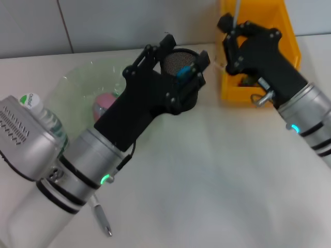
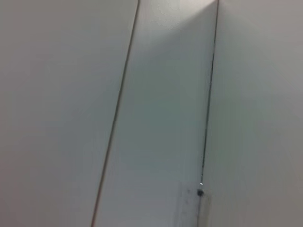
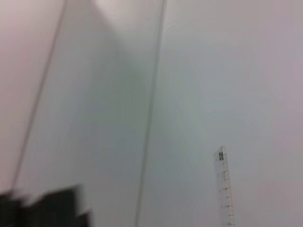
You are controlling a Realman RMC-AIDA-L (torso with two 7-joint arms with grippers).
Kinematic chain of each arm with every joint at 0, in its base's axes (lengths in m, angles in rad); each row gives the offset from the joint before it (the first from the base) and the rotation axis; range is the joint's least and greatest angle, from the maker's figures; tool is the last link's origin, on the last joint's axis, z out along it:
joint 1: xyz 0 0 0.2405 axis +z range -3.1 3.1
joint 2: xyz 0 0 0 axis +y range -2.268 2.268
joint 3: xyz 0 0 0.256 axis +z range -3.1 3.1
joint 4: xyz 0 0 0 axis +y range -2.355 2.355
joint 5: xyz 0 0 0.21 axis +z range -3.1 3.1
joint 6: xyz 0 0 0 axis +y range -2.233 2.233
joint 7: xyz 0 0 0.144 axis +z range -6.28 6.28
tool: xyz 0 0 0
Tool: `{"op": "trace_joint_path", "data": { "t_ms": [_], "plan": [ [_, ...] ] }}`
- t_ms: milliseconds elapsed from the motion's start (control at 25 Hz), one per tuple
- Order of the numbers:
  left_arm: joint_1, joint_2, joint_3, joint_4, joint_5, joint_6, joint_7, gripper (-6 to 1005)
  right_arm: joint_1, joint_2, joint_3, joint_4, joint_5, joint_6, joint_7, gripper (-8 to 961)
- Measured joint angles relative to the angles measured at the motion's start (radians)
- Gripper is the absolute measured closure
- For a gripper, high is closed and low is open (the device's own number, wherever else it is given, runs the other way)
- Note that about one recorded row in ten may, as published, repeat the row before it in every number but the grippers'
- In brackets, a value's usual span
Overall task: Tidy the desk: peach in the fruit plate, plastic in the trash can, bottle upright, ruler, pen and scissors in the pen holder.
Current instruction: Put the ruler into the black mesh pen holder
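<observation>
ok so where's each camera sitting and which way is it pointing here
Head view: on the robot's head, looking forward and down at the desk; both arms show, left gripper at the pen holder, right gripper over the trash can.
Left wrist view: on the left wrist, facing a pale panelled wall; none of the robot shows.
Right wrist view: on the right wrist, facing the same kind of wall; a dark blur sits at one corner.
Both wrist views share the ruler.

Orange-yellow trash can, black mesh pen holder, pink peach
</observation>
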Motion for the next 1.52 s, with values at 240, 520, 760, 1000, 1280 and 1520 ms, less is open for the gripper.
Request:
{"op": "trace_joint_path", "data": {
  "t_ms": [240,520,760,1000,1280,1520],
  "plan": [
    [0.037,0.008,-0.021,-0.021,0.184,0.028,-0.104,300,0.052,0.000,0.049,-0.011,0.000,0.051,0.034,944],
    [0.061,0.010,-0.113,-0.062,0.384,0.023,-0.250,302,0.137,0.003,0.107,-0.005,0.000,0.209,0.043,944],
    [0.061,0.011,-0.155,-0.123,0.483,0.022,-0.327,303,0.199,0.004,0.142,0.005,0.000,0.349,0.068,944],
    [0.061,0.015,-0.199,-0.186,0.530,0.024,-0.383,304,0.240,0.004,0.143,0.013,-0.005,0.442,0.083,944],
    [0.061,0.035,-0.225,-0.200,0.610,0.027,-0.410,303,0.271,0.005,0.143,0.032,-0.006,0.528,0.083,938],
    [0.075,0.054,-0.288,-0.200,0.718,0.052,-0.434,302,0.275,0.006,0.143,0.037,-0.005,0.541,0.083,932]
  ]
}}
